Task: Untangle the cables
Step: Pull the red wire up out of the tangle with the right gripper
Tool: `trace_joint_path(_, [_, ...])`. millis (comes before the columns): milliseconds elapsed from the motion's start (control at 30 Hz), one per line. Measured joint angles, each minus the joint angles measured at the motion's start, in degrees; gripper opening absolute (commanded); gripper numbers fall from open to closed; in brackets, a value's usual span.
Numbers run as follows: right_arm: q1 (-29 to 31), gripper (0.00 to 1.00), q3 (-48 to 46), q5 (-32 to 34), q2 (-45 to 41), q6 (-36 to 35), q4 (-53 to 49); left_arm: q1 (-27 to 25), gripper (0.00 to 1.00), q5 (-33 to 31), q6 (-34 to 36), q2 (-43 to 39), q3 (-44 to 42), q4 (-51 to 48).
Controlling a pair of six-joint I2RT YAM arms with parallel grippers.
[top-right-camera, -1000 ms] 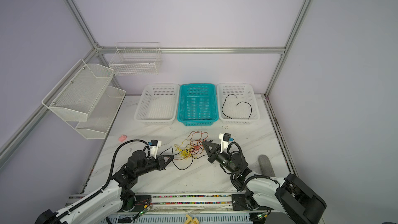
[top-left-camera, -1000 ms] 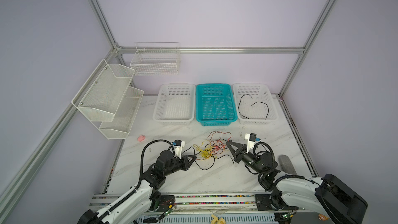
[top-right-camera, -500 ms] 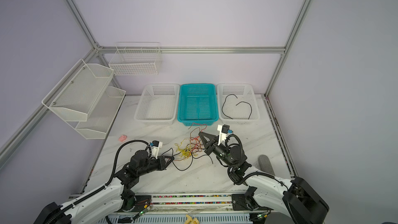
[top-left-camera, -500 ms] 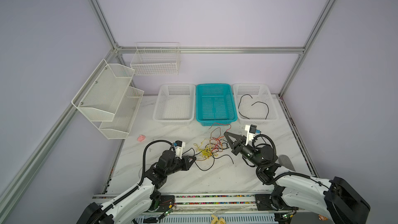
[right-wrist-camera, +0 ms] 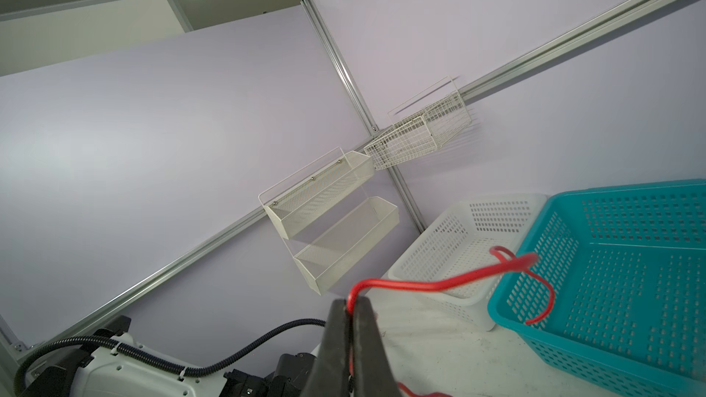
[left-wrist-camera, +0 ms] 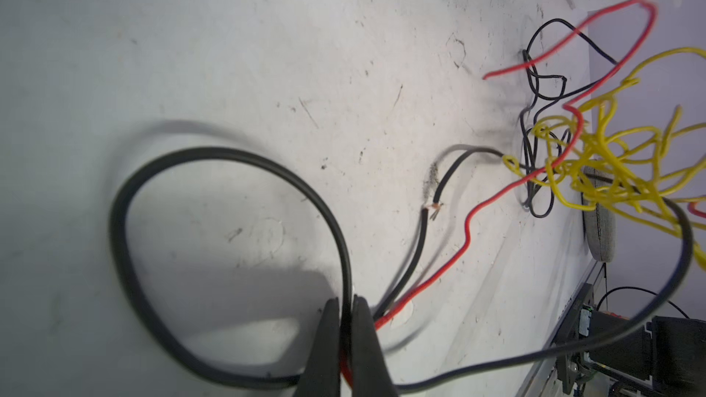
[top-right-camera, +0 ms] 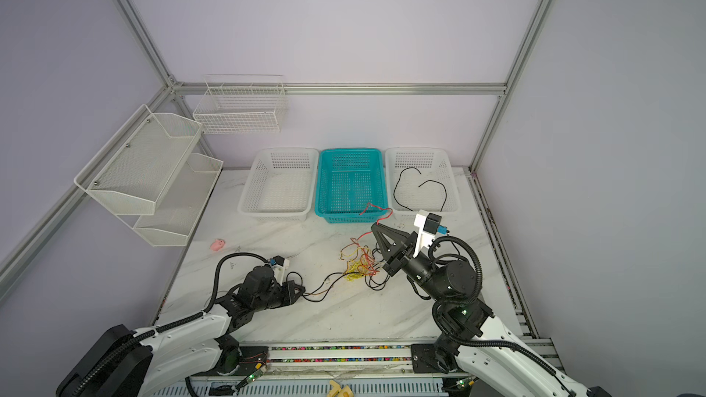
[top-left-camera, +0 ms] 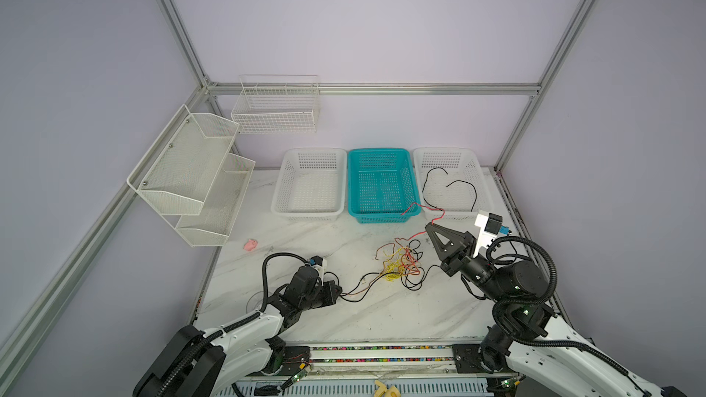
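Note:
The cables lie in a tangle [top-left-camera: 399, 267] [top-right-camera: 361, 264] of yellow, red and black wires at mid-table. My left gripper [top-left-camera: 339, 294] [top-right-camera: 304, 292] sits low on the table, left of the tangle, shut on a black cable [left-wrist-camera: 229, 154] and a red cable [left-wrist-camera: 468, 231] that both run back to the yellow knot [left-wrist-camera: 603, 162]. My right gripper [top-left-camera: 428, 226] [top-right-camera: 373, 226] is raised above the tangle's right side, shut on another red cable [right-wrist-camera: 439, 284]. That cable's free end [top-left-camera: 420, 208] curls in front of the teal basket.
Three baskets line the back: white [top-left-camera: 305, 216], teal [top-left-camera: 376, 218] and white [top-left-camera: 464, 158]; the right white one holds a loose black cable [top-left-camera: 433, 171]. A pink scrap [top-left-camera: 251, 244] lies at the left. A tiered shelf [top-left-camera: 183, 169] and a wire basket [top-left-camera: 275, 108] hang on the walls.
My right gripper has risen and moved toward the baskets, drawing the red cable up out of the tangle. The left gripper has moved down toward the table, stretching its cables.

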Motion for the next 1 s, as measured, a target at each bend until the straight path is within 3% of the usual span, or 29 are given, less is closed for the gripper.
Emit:
trace_joint_path(300, [0.02,0.00,1.99,1.36,-1.20,-1.16,-6.45,1.49,0.00,-1.88,0.02,-4.48,0.15,-5.44])
trace_joint_path(733, [0.00,0.00,-5.22,-1.01,0.00,-0.72,-9.49,1.77,0.00,-4.26,-0.44,-22.01,1.68,-15.45])
trace_joint_path(867, [0.02,0.33,-5.81,-2.64,3.48,-0.68,-10.14,2.01,0.00,-3.78,-0.44,-22.91,4.11,-16.70])
trace_joint_path(1000, [0.00,0.49,-5.25,-3.02,6.62,-1.25,-12.20,2.01,0.00,-2.43,-0.44,-23.76,6.73,-16.90])
